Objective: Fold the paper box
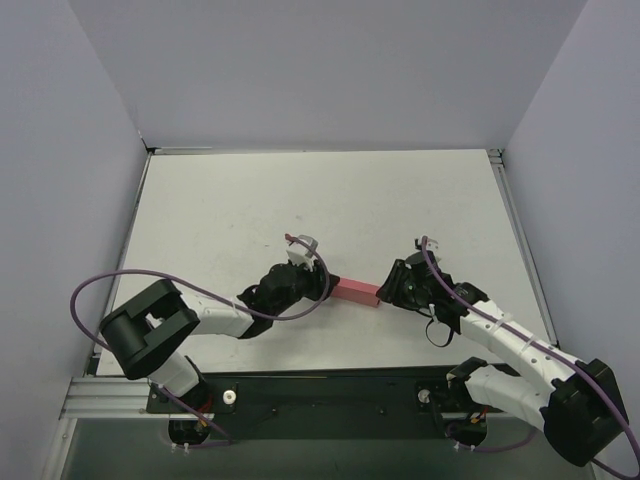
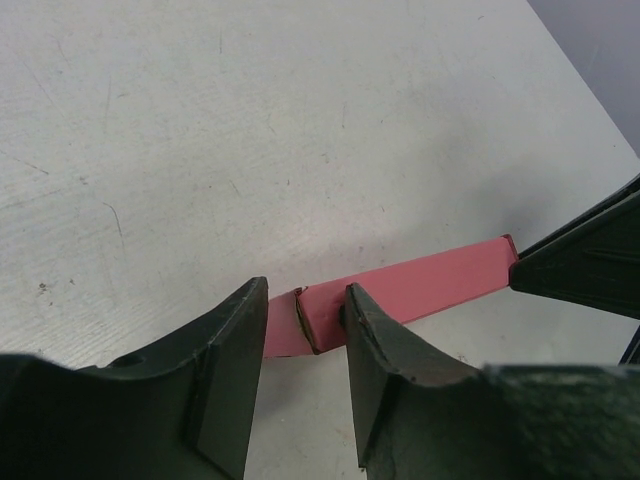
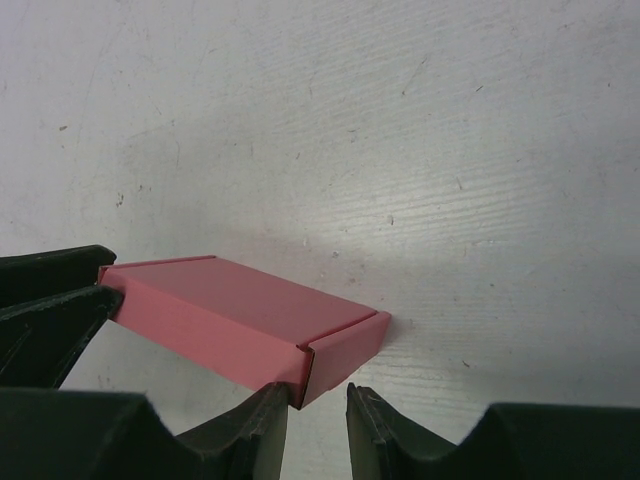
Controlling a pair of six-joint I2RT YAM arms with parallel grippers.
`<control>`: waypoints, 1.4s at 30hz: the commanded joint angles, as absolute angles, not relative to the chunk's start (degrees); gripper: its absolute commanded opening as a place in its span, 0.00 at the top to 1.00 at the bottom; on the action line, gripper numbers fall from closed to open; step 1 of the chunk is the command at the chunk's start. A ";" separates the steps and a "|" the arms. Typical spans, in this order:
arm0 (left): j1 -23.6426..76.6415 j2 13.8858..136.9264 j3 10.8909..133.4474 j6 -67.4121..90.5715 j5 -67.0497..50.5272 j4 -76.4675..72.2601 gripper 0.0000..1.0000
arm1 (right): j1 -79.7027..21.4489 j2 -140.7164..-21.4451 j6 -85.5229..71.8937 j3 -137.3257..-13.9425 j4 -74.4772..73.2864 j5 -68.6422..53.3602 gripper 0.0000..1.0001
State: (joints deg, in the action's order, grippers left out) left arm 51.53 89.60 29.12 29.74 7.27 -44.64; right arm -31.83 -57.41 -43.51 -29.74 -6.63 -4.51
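Two robot arms meet at a pink paper box (image 1: 358, 291) held above the white bench (image 1: 250, 200), toward its front edge. We see the left end effector (image 2: 305, 300) with jaws apart, straddling the box's left end without clamping it. The right end effector (image 3: 318, 395) is narrowly parted and gripping the box's other end

The paper box (image 3: 240, 310) is being shown as smooth matt pink card, the table (image 3: 400, 150) as a matt, faintly scratched white surface, the fingers (image 2: 225, 380) of the left gripper (image 2: 305, 295) as dark matt plastic.
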 commanded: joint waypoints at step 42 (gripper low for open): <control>26.37 43.25 31.29 31.82 13.62 10.54 0.03 | -5.63 -48.34 -24.35 -32.87 -6.94 -11.25 0.27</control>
State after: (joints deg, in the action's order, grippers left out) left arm 26.65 45.39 26.81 31.83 8.27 2.46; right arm -6.33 -50.19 -26.35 -33.10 -8.19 -11.38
